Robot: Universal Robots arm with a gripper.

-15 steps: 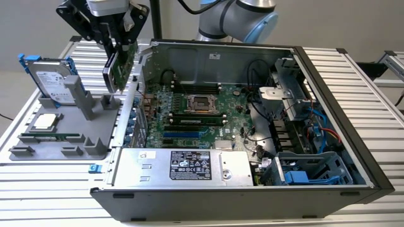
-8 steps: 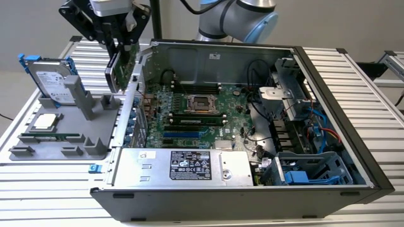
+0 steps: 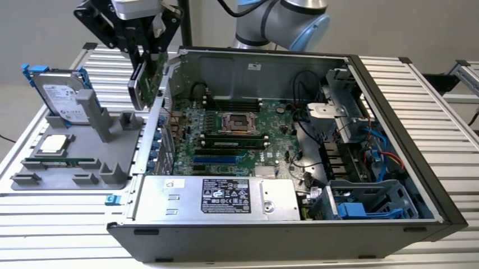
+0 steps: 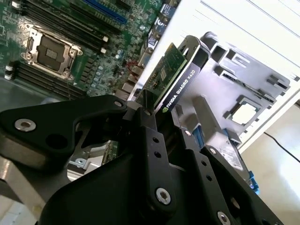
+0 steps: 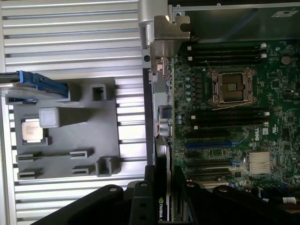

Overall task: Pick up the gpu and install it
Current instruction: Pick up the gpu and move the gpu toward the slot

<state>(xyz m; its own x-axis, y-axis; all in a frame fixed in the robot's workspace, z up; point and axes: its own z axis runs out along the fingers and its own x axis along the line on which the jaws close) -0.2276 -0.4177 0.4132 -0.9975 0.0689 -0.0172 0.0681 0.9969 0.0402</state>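
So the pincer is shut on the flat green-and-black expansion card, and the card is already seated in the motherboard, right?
Not seated. The pincer is shut on the flat green-and-black expansion card, but the exterior view shows the card held in the air over the open black computer case's side wall, clear of the green motherboard.

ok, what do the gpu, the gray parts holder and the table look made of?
gpu: green circuit board, fibreglass-type laminate by the look, plus a matte black shroud, probably plastic.
parts holder: uniform matte gray with blocky slots and posts, likely moulded or printed plastic.
table: silver ribbed slats with a soft sheen, which looks like extruded aluminium.
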